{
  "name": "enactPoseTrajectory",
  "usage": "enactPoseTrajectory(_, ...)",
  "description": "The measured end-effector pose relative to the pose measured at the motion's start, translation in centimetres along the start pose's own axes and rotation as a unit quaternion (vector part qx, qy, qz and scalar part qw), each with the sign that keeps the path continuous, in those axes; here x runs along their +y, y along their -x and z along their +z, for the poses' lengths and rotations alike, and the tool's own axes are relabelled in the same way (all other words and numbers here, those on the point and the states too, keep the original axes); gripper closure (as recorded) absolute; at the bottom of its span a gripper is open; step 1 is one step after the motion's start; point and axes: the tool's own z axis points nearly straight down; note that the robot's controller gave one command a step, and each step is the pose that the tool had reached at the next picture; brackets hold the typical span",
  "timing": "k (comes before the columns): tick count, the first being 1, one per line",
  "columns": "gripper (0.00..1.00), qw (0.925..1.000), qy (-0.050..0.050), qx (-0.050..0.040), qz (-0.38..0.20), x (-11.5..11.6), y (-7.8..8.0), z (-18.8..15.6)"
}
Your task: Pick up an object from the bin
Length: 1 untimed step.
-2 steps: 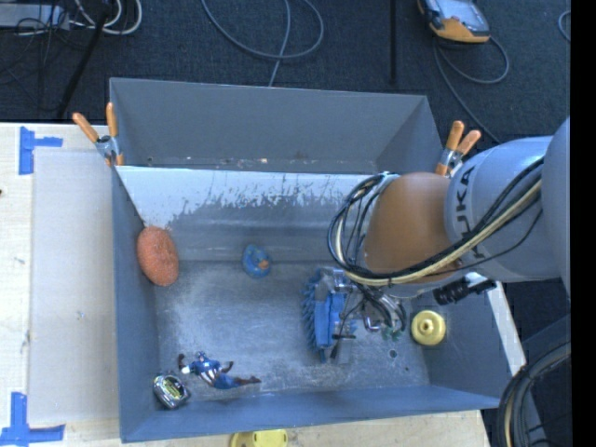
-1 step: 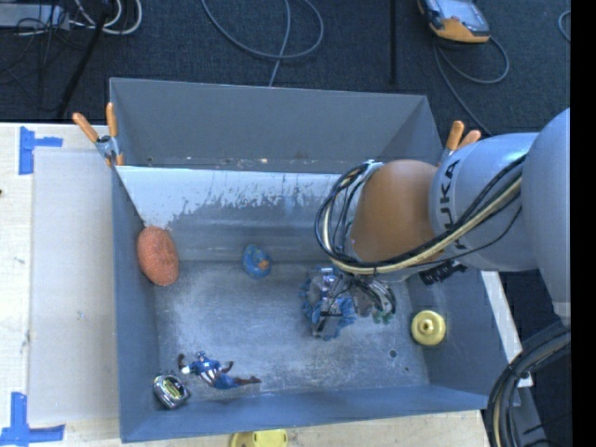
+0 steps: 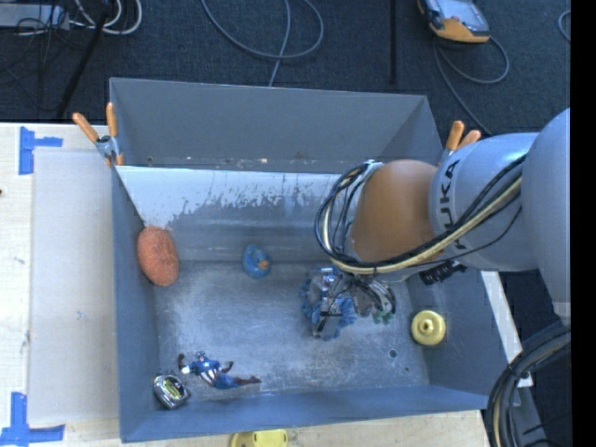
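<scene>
My gripper [image 3: 325, 320] is low in the bin's right-centre, under the arm's wrist. It is pressed down into a crumpled blue thing [image 3: 345, 308] that lies on the floor there, and the blue shows on both sides of it. A yellow round knob-like piece [image 3: 428, 327] lies a short way to the right of the gripper. Up and to the left, apart from the gripper, is a small blue lump with an orange spot [image 3: 254, 262].
An orange-brown oval lump [image 3: 158, 255] rests against the left wall. Near the front left corner lie a small grey-and-black tape measure [image 3: 170, 391] and a blue toy figure [image 3: 216, 372]. The arm's wrist and cables overhang the right side of the bin.
</scene>
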Motion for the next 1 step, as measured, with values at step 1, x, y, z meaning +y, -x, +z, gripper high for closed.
enactPoseTrajectory(1, 1.0, 0.9999, 0.0, 0.0052, -0.013, -0.82, 4.58, -19.62)
